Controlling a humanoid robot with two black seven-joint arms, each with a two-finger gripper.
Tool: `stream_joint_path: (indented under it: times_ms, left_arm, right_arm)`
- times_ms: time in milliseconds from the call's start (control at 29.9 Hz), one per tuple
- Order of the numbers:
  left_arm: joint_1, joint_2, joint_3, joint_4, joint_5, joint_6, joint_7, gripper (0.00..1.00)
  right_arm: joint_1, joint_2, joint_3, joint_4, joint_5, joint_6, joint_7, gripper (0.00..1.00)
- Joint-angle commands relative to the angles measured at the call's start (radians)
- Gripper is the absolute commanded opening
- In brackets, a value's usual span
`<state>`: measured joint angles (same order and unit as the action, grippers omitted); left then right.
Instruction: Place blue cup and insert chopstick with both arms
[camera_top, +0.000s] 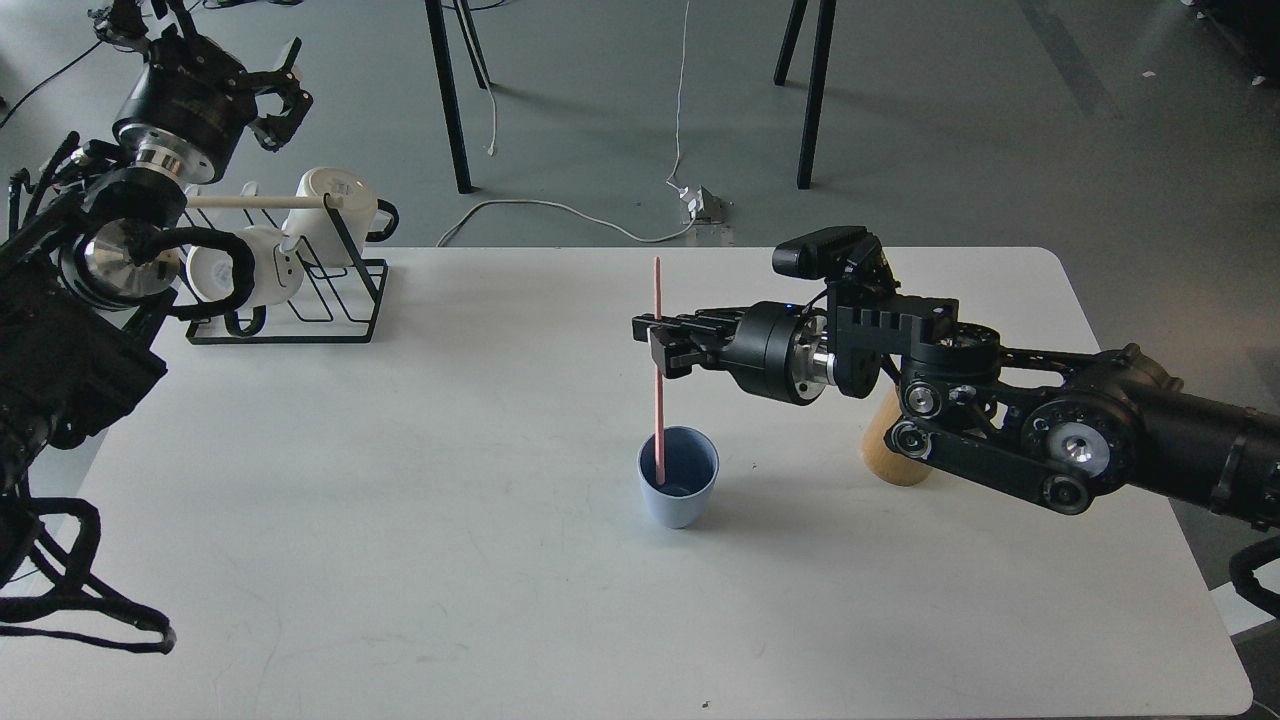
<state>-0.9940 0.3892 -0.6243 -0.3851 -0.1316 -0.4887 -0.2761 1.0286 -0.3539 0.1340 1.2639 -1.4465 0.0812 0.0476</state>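
Observation:
The light-blue cup (678, 492) stands upright near the middle of the white table (420, 520). The pink chopstick (657, 330) is held nearly upright, and its lower end is inside the cup. My right gripper (655, 345) reaches in from the right and is shut on the chopstick about halfway up, above the cup. My left gripper (272, 95) is raised at the far left above the rack, its fingers spread and empty, far from the cup.
A tan bamboo cylinder (893, 450) stands right of the cup, mostly hidden behind my right arm. A black wire rack (300, 290) with white mugs (335, 205) and a pale wooden rod sits at the back left. Chair legs and a cable lie beyond the table.

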Motion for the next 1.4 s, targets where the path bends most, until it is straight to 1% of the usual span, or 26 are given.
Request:
stream_joint_path:
  times_ms: [0, 134, 401, 435, 468, 502, 569, 635, 669, 803, 903, 936, 1003, 1070, 1137, 1271, 1371]
  left_arm:
    - [0.0, -0.001, 0.0, 0.0, 0.0, 0.0, 0.0, 0.99]
    - [0.0, -0.003, 0.0, 0.0, 0.001, 0.0, 0.0, 0.99]
    - [0.0, -0.001, 0.0, 0.0, 0.001, 0.0, 0.0, 0.99]
    - [0.0, -0.001, 0.0, 0.0, 0.001, 0.0, 0.0, 0.99]
    - [0.0, 0.0, 0.0, 0.0, 0.001, 0.0, 0.0, 0.99]
    - [0.0, 0.003, 0.0, 0.0, 0.001, 0.0, 0.0, 0.99]
    - [0.0, 0.007, 0.0, 0.0, 0.0, 0.0, 0.0, 0.99]
    - [0.0, 0.008, 0.0, 0.0, 0.001, 0.0, 0.0, 0.99]
    - [0.0, 0.008, 0.0, 0.0, 0.0, 0.0, 0.0, 0.99]
    - [0.0, 0.005, -0.002, 0.0, 0.0, 0.0, -0.002, 0.99]
    - [0.0, 0.0, -0.003, 0.0, 0.0, 0.0, -0.002, 0.99]
    - [0.0, -0.001, -0.003, 0.0, 0.0, 0.0, -0.002, 0.99]
    - [0.0, -0.003, -0.005, 0.0, 0.0, 0.0, -0.002, 0.99]
    - [0.0, -0.007, -0.015, -0.001, -0.002, 0.0, -0.002, 0.99]
    - [0.002, -0.01, -0.032, -0.002, -0.008, 0.0, -0.002, 0.99]
    - [0.005, -0.03, -0.043, -0.008, -0.048, 0.0, 0.0, 0.99]
    - [0.005, -0.043, -0.043, -0.009, -0.062, 0.0, 0.0, 0.99]
  right_arm:
    - [-0.022, 0.0, -0.001, 0.0, 0.001, 0.002, 0.0, 0.14]
    - [-0.045, 0.001, -0.004, 0.0, 0.0, 0.002, -0.003, 0.17]
    - [-0.045, -0.008, -0.024, 0.005, 0.006, 0.002, -0.003, 0.29]
    - [-0.044, -0.01, -0.017, 0.008, 0.009, 0.0, -0.003, 0.34]
    - [-0.042, -0.011, -0.01, 0.011, 0.014, -0.004, 0.001, 0.4]
    - [-0.036, -0.019, 0.012, 0.014, 0.02, -0.008, 0.005, 0.49]
    - [-0.038, -0.042, 0.102, 0.019, 0.021, -0.001, 0.006, 0.64]
    - [-0.042, -0.066, 0.215, 0.019, 0.023, 0.005, 0.012, 0.89]
    - [-0.044, -0.071, 0.27, 0.019, 0.024, 0.008, 0.015, 0.98]
    - [-0.044, -0.102, 0.413, 0.008, 0.099, 0.04, 0.017, 0.99]
    - [-0.045, -0.143, 0.492, 0.003, 0.242, 0.052, 0.023, 0.99]
    - [-0.045, -0.157, 0.506, 0.0, 0.3, 0.052, 0.032, 0.99]
    - [-0.045, -0.172, 0.529, -0.027, 0.421, 0.051, 0.069, 0.99]
    - [-0.045, -0.174, 0.553, -0.085, 0.549, 0.052, 0.113, 0.99]
    - [-0.045, -0.174, 0.576, -0.151, 0.659, 0.055, 0.144, 0.99]
    - [-0.048, -0.174, 0.665, -0.251, 0.938, 0.087, 0.176, 0.99]
    - [-0.059, -0.174, 0.711, -0.294, 1.15, 0.114, 0.176, 0.99]
